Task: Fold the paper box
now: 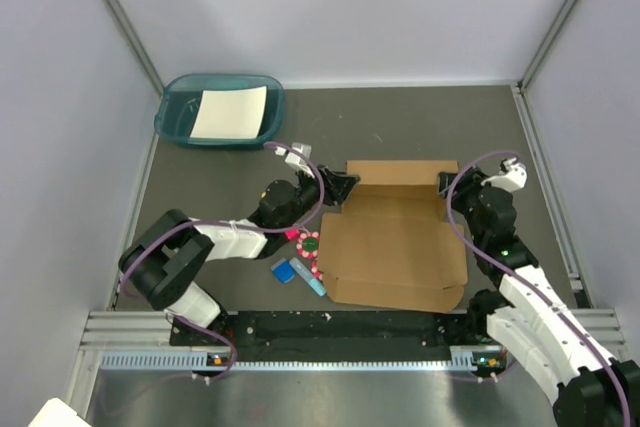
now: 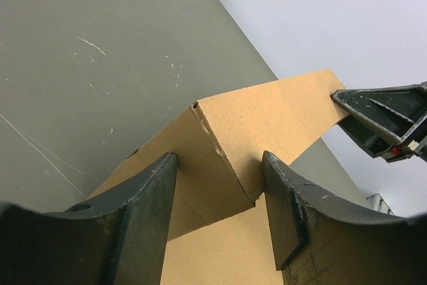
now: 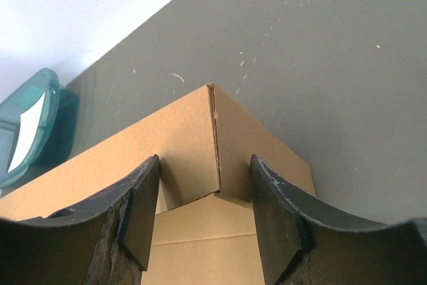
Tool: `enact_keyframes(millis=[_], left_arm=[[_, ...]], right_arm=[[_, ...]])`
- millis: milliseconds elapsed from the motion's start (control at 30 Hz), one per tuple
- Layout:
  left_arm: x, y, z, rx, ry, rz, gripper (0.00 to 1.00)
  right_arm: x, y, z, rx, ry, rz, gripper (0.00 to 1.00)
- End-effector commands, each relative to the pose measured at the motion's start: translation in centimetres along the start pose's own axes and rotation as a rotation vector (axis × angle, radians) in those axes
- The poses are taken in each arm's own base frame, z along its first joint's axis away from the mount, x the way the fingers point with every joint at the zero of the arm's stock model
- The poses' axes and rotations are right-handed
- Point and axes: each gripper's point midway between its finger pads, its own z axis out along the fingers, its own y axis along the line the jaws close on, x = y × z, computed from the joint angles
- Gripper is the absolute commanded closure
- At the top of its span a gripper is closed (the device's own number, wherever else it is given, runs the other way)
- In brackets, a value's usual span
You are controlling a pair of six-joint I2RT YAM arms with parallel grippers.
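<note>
Paper box (image 1: 395,247): one, plain brown cardboard, lying mid-desk between the two arms. The main panel is flat, and the far flap stands upright with an end tab turned along a crease at each end.
Left tool (image 2: 219,161): one of two, at the far-left corner of the raised flap. Its jaws are about half spread and straddle the creased corner. I cannot tell whether the pads actually press the card.
Right tool (image 3: 205,161): the other, at the far-right corner of the same flap. Its jaws are also about half spread, with the corner crease between them, and contact is just as unclear.
Desk (image 1: 480,127): one, dark grey and scuffed.
Teal tray (image 1: 170,112): one, at the far-left of the desk, well apart from the box.
White sheet (image 1: 230,112): one, lying inside the tray.
Small bits (image 1: 309,257): a cluster just beside the box's near-left edge, with a blue block, a pink-and-green piece and a pale blue strip. They are too small for a sure count.
</note>
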Motion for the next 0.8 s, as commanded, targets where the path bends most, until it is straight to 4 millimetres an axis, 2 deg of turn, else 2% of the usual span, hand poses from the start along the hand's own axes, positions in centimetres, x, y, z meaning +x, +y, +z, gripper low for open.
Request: enact_keyframes(millis=[0,200,400,567,767], left_arm=[[7.4,-0.2,-1.6,0.011,0.294,-0.036,0.41],[6.7,0.4,-1.1,-0.018,0.288,-0.047,0.39],[5.4,0.4,-0.8,-0.037,0.27,-0.034,0.34],[3.0,0.6,-1.3,-0.071,0.214,-0.017,0.26],[-0.8,0.5,-2.1,-0.085,0.112,-0.023,0.23]], right_arm=[[9.4,-4.8,-2.1,0.072,0.321,-0.053,0.54],[9.1,-4.9,-2.6,0.089,0.324,-0.057,0.63],[9.1,-5.2,-2.8,0.102,0.33,-0.063,0.61],[8.9,-5.2,-2.8,0.107,0.331,-0.071,0.59],[8.9,-5.2,-2.8,0.108,0.332,-0.072,0.59]])
